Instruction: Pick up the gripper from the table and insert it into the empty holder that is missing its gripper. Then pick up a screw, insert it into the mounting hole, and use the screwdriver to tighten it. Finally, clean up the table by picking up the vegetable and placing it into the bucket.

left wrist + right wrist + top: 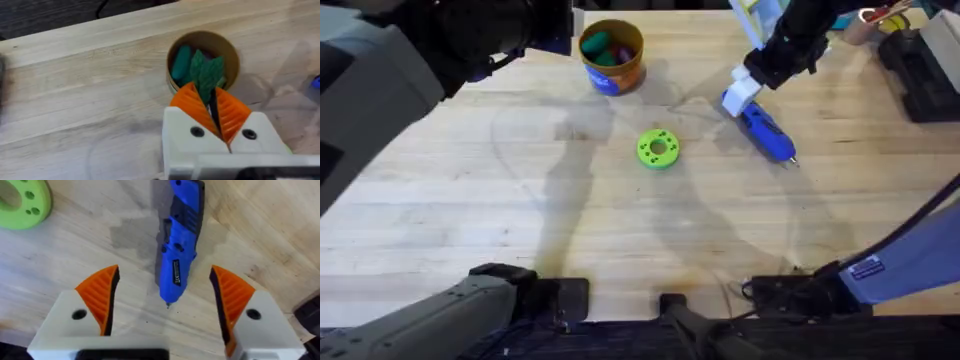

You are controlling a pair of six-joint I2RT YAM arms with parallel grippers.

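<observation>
Even, soft light falls on the pale wooden desk, with no harsh glare. Faint, diffuse shadows of the arms spread across the centre of the overhead view. Dark arm parts at the upper left and bottom edge look large and blurred. In the left wrist view, the near white gripper is soft.

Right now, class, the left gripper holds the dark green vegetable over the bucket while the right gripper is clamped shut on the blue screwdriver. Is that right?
Not quite. The right gripper is open: in the right wrist view its orange pads stand wide apart on either side of the blue screwdriver, which lies on the table. The rest holds: the left gripper pinches the dark green vegetable over the bucket.
</observation>
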